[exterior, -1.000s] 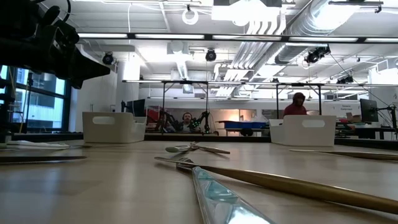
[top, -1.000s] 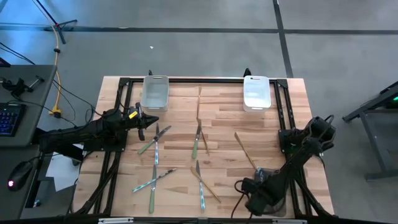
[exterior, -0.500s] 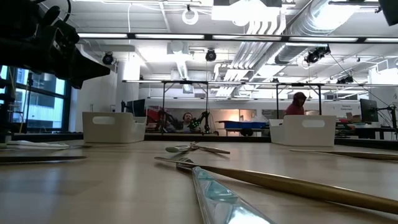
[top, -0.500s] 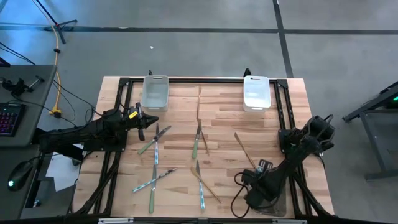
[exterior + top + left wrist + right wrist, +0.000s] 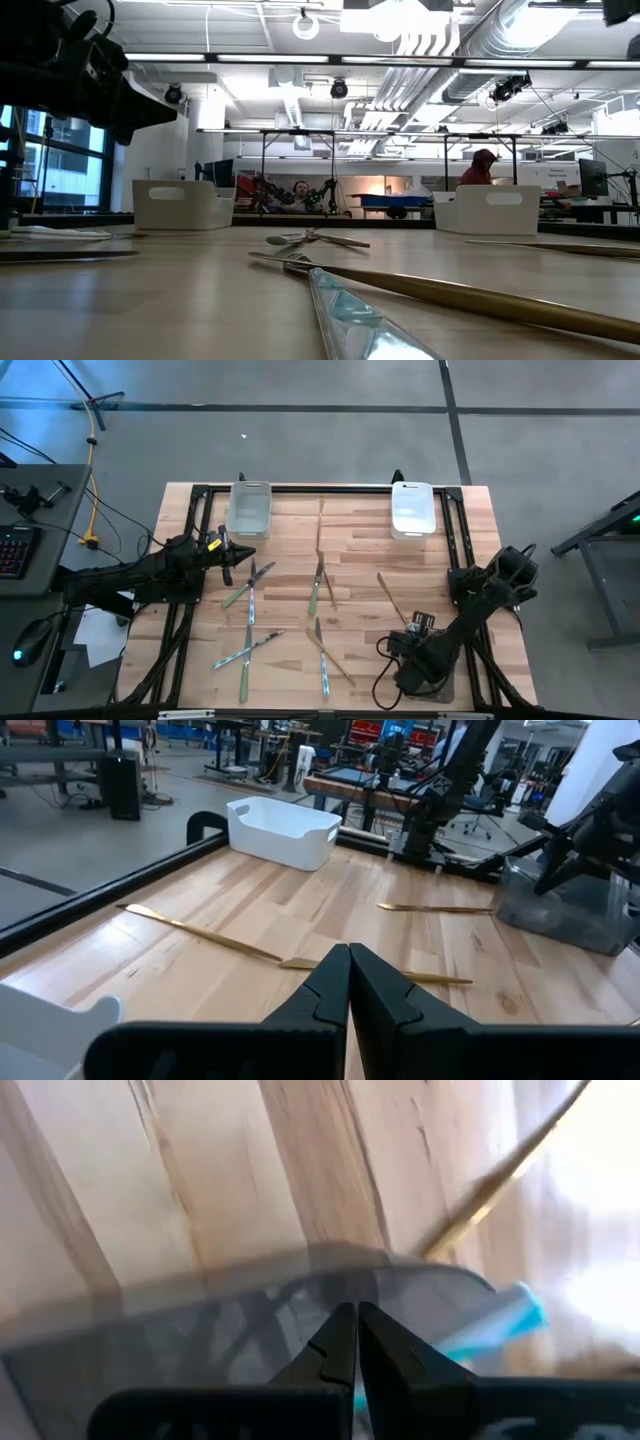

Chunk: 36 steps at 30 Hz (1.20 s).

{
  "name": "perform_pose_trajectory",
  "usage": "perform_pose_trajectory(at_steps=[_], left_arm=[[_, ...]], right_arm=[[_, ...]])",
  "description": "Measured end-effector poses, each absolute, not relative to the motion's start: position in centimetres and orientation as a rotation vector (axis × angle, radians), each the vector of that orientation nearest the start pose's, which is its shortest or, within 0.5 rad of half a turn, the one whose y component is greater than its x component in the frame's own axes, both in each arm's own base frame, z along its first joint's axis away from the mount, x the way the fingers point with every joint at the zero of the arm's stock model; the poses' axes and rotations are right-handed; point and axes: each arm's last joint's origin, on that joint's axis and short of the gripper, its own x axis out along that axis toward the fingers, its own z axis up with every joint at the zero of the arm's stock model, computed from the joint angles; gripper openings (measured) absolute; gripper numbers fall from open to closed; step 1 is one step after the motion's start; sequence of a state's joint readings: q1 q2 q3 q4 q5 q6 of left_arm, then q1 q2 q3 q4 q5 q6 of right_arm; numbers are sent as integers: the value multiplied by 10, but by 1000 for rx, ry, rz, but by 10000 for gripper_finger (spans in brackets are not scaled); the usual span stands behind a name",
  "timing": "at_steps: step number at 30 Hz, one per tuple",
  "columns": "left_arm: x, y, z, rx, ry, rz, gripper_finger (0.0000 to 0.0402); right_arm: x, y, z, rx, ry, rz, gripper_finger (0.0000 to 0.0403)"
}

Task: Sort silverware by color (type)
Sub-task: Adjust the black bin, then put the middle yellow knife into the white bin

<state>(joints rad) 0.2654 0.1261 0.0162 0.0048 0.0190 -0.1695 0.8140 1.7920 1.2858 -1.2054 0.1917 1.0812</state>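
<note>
Silverware (image 5: 249, 650) lies scattered over the table (image 5: 360, 560), slim pieces in gold and iridescent blue-green; left gripper (image 5: 349, 982) and right gripper (image 5: 356, 1342) are both closed, empty.

Two white plastic bins (image 5: 249, 508) (image 5: 412, 508) at far table (image 5: 360, 540) edge — well apart; keyboard (image 5: 14, 550) off-table.

silverware (image 5: 318, 582) | silver, gold, blue-green | flat, scattered mid-table

I work in a large open robotics lab. Overhead run exposed ducts (image 5: 440, 60) and strip lights (image 5: 250, 57); beyond my wooden table (image 5: 350, 560) stand more workbenches (image 5: 330, 135), monitors (image 5: 592, 178) and seated people (image 5: 298, 192), on a grey concrete floor (image 5: 300, 450).
</note>
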Motion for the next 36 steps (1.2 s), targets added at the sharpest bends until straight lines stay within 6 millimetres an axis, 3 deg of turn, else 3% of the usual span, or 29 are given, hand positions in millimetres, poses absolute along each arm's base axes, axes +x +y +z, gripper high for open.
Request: perform_pose_trajectory(at_steps=[8,11,17,25,30,36], left_arm=[[101,26,159,-222,80,243,1],[102,23,159,-220,83,217,1],[104,18,158,-219,105,163,1],[109,14,160,-232,89,122,1],[112,13,161,-239,82,118,0],[115,13,156,-180,145,123,0]], right_arm=[[230,220,229,-33,1439,-315,0],[244,214,226,-38,1377,-278,0],[284,191,199,-51,1187,-133,0],[330,127,165,-34,951,53,0],[345,75,160,93,916,-55,0],[360,23,169,285,866,-246,6]])
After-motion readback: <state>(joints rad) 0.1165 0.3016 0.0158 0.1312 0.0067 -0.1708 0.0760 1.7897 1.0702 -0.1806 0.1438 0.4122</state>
